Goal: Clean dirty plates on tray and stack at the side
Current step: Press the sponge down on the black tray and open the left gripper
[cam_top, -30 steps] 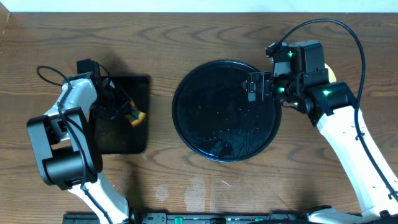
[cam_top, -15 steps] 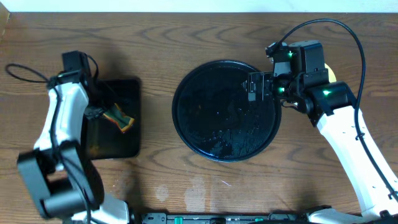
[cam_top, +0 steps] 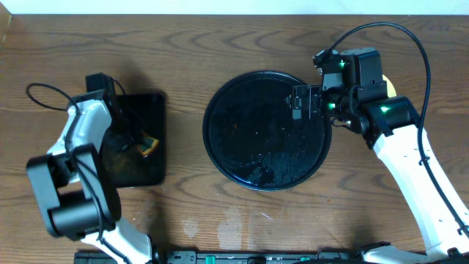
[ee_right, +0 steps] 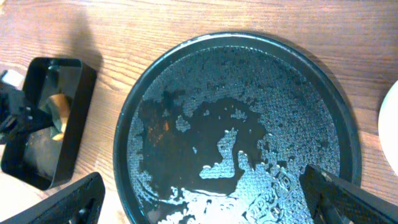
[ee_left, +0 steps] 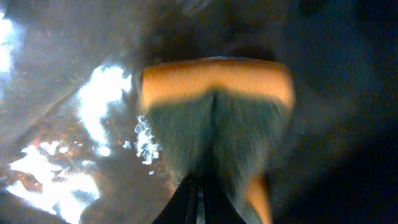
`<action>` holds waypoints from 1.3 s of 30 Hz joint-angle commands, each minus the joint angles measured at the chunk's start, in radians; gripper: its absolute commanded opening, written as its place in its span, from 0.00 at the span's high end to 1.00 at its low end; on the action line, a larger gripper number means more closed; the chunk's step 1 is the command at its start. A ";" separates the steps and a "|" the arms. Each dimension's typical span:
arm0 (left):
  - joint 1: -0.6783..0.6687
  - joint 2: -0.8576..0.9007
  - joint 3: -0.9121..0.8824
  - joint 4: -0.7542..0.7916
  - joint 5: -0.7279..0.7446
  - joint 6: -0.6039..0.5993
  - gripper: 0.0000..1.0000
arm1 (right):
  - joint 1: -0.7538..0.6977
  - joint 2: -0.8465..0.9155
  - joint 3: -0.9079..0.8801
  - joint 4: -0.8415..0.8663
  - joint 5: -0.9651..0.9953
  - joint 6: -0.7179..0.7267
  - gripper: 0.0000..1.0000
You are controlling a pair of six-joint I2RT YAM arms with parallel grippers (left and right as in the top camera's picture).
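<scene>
Plates show only as a pale edge at far right, off the wet round tray. Left gripper looks clamped on the sponge over the rectangular tray at left; a loose pinch could drop it. Right gripper, spread wide and empty, could knock the plates if it swings right.

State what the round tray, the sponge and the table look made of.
The round tray: likely plastic, glossy black; highlights and beading water show a smooth surface. The sponge: soft foam, orange layer joined to a fuzzy grey-green scouring face. The table: wood or wood-look laminate, matte brown with visible grain.
</scene>
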 commanded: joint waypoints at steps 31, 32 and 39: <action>0.008 -0.008 -0.023 -0.021 -0.132 -0.009 0.93 | 0.008 0.004 0.011 -0.028 0.060 -0.026 0.01; 0.008 -0.003 -0.026 -0.013 -0.132 -0.008 0.92 | 0.008 0.004 0.011 -0.028 0.059 -0.026 0.01; 0.008 0.005 -0.048 0.037 -0.128 -0.002 0.93 | 0.008 0.004 0.011 -0.028 0.059 -0.026 0.01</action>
